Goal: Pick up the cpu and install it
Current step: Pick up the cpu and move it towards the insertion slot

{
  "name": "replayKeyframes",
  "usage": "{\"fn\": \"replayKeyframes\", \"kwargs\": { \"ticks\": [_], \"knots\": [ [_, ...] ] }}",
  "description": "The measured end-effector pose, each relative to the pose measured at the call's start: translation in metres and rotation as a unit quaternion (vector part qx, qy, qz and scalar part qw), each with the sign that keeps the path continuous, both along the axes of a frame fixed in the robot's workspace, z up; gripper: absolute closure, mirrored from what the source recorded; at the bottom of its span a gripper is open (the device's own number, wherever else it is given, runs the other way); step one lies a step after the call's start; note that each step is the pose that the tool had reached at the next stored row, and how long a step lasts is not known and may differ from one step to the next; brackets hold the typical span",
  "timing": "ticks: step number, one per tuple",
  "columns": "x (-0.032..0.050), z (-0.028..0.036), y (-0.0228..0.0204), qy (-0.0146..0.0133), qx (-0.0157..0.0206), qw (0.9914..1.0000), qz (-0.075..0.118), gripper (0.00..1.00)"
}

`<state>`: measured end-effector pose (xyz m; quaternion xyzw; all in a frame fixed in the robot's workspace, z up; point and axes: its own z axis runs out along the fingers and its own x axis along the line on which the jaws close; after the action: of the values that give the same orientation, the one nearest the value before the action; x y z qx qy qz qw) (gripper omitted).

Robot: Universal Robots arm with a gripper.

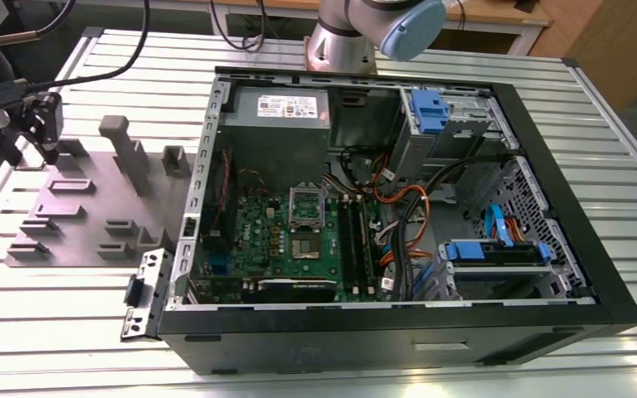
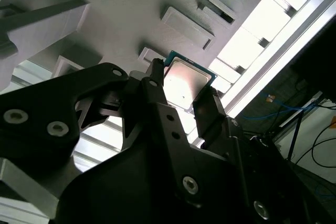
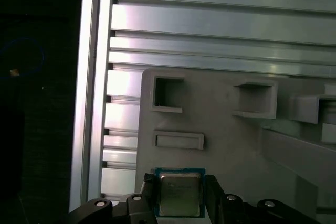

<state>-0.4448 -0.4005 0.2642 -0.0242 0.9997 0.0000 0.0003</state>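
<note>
The cpu (image 3: 179, 196), a small flat square chip with a dull silvery top and a thin teal rim, lies between the two black fingers of my gripper (image 3: 179, 180). In the second wrist view the cpu (image 2: 185, 83) sits just over the grey holder plate (image 2: 131, 9), with a finger pressed against each of two opposite edges. In the exterior view my gripper (image 1: 31, 157) hangs over the far corner of the holder plate (image 1: 86, 211), at the exterior view's left. The motherboard's cpu socket (image 1: 303, 243) lies inside the open computer case (image 1: 540, 166), well off to the exterior view's right of the gripper.
The holder plate carries upright posts (image 1: 119, 145) and several raised pockets. Everything rests on a ribbed aluminium table (image 1: 64, 332). Inside the case are a grey power supply (image 1: 279, 124), orange and blue cables (image 1: 407, 215) and blue drive brackets (image 1: 496, 253). The arm's base (image 1: 347, 37) stands behind the case.
</note>
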Motion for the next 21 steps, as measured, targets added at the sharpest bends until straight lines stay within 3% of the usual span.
{"fn": "replayKeyframes", "kwargs": {
  "ticks": [21],
  "knots": [
    [0.0,0.0081,0.0,0.0,0.0,1.0,0.0,0.53]
  ]
}}
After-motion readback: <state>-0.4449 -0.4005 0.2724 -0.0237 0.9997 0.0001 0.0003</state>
